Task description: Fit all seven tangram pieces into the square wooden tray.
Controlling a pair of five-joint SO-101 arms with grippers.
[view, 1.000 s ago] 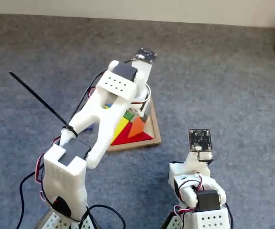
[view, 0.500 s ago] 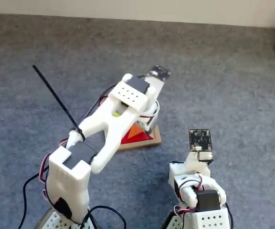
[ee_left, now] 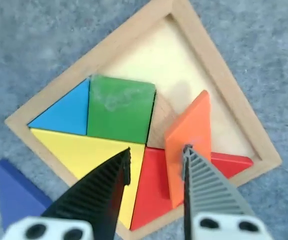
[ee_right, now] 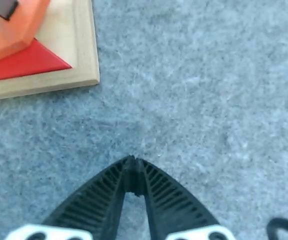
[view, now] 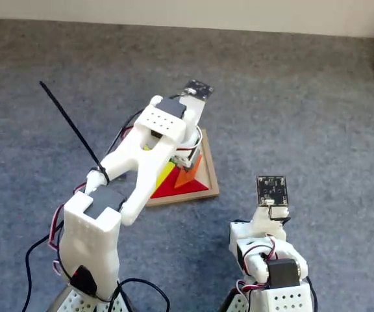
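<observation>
The square wooden tray (ee_left: 215, 75) holds a blue triangle (ee_left: 64, 112), a green square (ee_left: 120, 110), a yellow triangle (ee_left: 86, 150) and a red triangle (ee_left: 151, 187). An orange piece (ee_left: 191, 132) lies tilted, overlapping the red triangle. Part of the tray floor is bare. My left gripper (ee_left: 156, 160) hangs open above the tray, one fingertip (ee_left: 188, 152) over the orange piece. A dark blue piece (ee_left: 14, 195) lies on the carpet outside the tray. My right gripper (ee_right: 134, 172) is shut above bare carpet, near the tray's corner (ee_right: 86, 60).
Grey carpet covers the whole surface. In the high view the left arm (view: 154, 149) stretches over the tray (view: 210, 179), and the right arm (view: 268, 260) sits folded at the lower right. A black cable tie (view: 70, 127) sticks out from the left arm.
The left arm swung right over the tray, then came back left and farther out, uncovering the orange and yellow pieces again. The right arm has kept still.
</observation>
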